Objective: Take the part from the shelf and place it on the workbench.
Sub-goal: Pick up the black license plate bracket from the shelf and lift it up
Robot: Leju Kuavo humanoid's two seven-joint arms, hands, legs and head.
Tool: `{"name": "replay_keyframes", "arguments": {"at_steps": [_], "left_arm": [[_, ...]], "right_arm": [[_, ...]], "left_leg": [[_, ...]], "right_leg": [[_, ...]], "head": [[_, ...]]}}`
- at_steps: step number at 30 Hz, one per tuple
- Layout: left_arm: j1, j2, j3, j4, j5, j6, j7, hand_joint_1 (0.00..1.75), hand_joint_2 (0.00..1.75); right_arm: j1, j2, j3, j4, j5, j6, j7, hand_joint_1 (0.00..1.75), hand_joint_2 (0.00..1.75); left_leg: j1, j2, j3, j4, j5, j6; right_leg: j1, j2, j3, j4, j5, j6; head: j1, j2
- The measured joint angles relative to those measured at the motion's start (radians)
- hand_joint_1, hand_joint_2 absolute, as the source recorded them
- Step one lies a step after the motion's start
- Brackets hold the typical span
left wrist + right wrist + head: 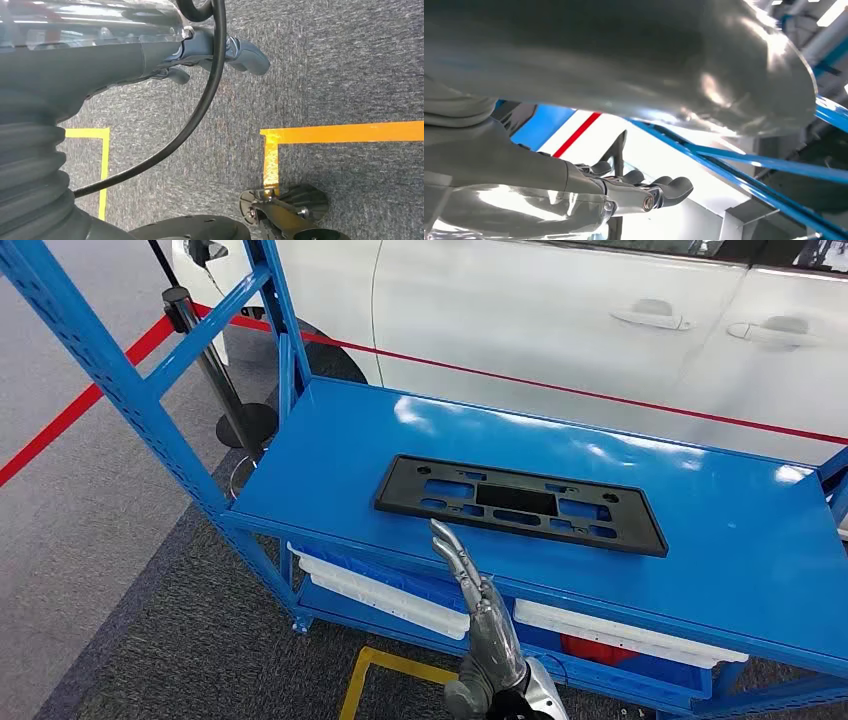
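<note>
Fingers of the right hand stretch out straight and hold nothing, their tips just short of the black part (flat on the blue shelf). Left hand hangs open, empty, over carpet.

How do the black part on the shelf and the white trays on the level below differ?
The black part is a flat plate with cut-out slots, lying in the open on the top shelf; the white trays sit one level down, partly hidden under that shelf's edge. The part is dark, the trays pale. Both are long, low and untouched.
</note>
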State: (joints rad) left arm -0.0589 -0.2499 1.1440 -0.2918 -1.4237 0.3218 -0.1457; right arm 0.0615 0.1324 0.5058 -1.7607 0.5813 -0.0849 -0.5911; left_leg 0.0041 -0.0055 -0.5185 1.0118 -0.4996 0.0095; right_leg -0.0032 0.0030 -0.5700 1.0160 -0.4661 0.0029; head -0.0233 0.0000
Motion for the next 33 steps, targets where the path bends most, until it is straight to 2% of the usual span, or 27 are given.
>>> {"name": "replay_keyframes", "arguments": {"at_steps": [9,22,27,33], "left_arm": [[-0.002,0.002,0.001,0.000,-0.020,-0.008,-0.014,0.00,1.75],[-0.007,0.004,0.000,0.000,-0.058,-0.019,-0.034,0.00,1.75],[-0.013,0.004,0.000,0.001,-0.079,-0.022,-0.046,0.00,1.75],[-0.016,0.003,-0.001,0.008,-0.100,-0.034,-0.059,0.00,1.75]], "right_arm": [[-0.043,-0.020,0.041,0.021,0.231,-0.103,0.154,0.00,0.00],[-0.168,-0.075,0.178,0.117,0.499,-0.174,0.512,0.00,0.00],[-0.187,-0.070,0.137,0.177,0.608,-0.204,0.599,0.00,0.00],[-0.229,-0.030,-0.017,0.260,0.643,-0.210,0.609,0.00,0.00]], "left_leg": [[0.000,0.000,0.000,0.000,0.000,0.000],[0.000,0.000,0.001,0.000,0.000,0.000],[0.000,0.000,0.000,0.000,0.000,0.000],[0.000,0.000,0.001,0.001,0.001,0.000]], "right_leg": [[0.000,0.000,0.000,0.000,0.000,0.000],[0.000,0.000,0.000,0.000,0.000,0.000],[0.000,0.000,-0.001,0.000,0.000,0.000],[0.000,0.000,0.000,0.000,0.000,0.000]], "head": [[0.000,0.000],[0.000,0.000],[0.000,0.000],[0.000,0.000]]}}
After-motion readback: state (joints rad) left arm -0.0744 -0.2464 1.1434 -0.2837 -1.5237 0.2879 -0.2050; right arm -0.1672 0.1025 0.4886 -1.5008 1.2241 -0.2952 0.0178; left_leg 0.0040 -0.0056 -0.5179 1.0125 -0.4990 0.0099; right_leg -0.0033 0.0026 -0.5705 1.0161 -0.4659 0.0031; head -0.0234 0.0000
